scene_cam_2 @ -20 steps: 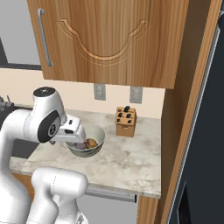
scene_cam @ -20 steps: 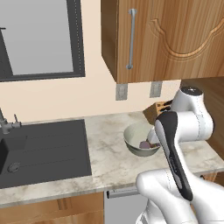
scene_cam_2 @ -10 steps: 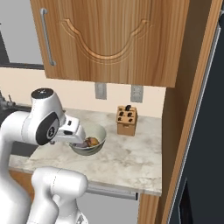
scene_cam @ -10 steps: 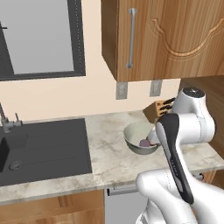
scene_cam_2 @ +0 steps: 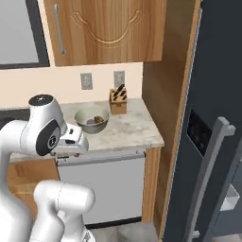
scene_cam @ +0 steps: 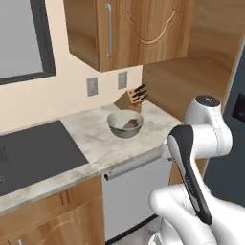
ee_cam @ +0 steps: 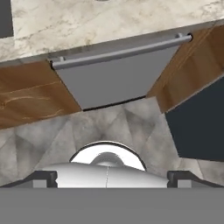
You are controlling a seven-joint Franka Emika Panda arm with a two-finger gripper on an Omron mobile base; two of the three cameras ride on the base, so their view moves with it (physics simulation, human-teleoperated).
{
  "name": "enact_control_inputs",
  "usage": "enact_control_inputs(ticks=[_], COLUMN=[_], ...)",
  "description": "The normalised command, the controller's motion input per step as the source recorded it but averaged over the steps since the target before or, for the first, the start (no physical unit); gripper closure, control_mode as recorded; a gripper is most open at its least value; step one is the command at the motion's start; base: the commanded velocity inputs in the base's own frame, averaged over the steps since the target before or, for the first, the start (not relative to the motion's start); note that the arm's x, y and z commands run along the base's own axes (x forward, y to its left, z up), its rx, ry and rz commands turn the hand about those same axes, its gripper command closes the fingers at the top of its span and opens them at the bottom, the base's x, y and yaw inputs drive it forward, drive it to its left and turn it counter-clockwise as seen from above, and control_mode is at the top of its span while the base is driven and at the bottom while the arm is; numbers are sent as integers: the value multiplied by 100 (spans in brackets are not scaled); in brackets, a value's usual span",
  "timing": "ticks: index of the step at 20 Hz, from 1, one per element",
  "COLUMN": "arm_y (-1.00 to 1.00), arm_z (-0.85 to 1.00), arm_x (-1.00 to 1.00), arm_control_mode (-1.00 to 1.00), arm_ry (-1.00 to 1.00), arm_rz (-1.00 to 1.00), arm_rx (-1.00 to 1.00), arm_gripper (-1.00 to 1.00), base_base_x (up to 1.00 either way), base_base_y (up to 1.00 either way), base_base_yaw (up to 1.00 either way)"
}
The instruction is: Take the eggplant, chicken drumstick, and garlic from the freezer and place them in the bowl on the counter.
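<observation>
The grey-green bowl (scene_cam: pixel 125 123) stands on the marbled counter (scene_cam: pixel 95 143) near the knife block. In it lie the dark purple eggplant (scene_cam: pixel 129 125) and the orange-brown chicken drumstick (scene_cam_2: pixel 98 119). The garlic is out of view. The dark slate-blue freezer (scene_cam_2: pixel 215 85) rises at the right, with its long grey handle (scene_cam_2: pixel 208 175) and a white door bin (scene_cam_2: pixel 231 198) low down. My gripper (ee_cam: pixel 112 178) is open and holds nothing. It hangs off the counter's front edge and faces down at the floor, well short of the bowl.
A knife block (scene_cam_2: pixel 118 100) stands against the wall behind the bowl. A black sink (scene_cam: pixel 33 153) is set in the counter at the left. A grey dishwasher front (ee_cam: pixel 109 78) with a bar handle sits under the counter. A wooden wall cupboard (scene_cam: pixel 129 28) hangs above.
The base has driven back and turned, so the whole scene has shifted. The bowl is farther off, the freezer has come into view at the right, and the gripper has left the bowl.
</observation>
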Motion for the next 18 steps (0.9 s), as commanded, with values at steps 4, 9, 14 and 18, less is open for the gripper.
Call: enact_control_inputs(ticks=[4,9,14,18], arm_y=[0,0,0,0], arm_z=[0,0,0,0], arm_x=[0,0,0,0], arm_control_mode=[100,100,100,100], arm_ry=[0,0,0,0], arm_rz=[0,0,0,0], arm_rx=[0,0,0,0], arm_gripper=[-100,-100,-100,-100], base_base_x=[-57,-32,-10,-1], base_base_y=[6,-1,-14,-24], base_base_yaw=[-95,-90,-84,-82])
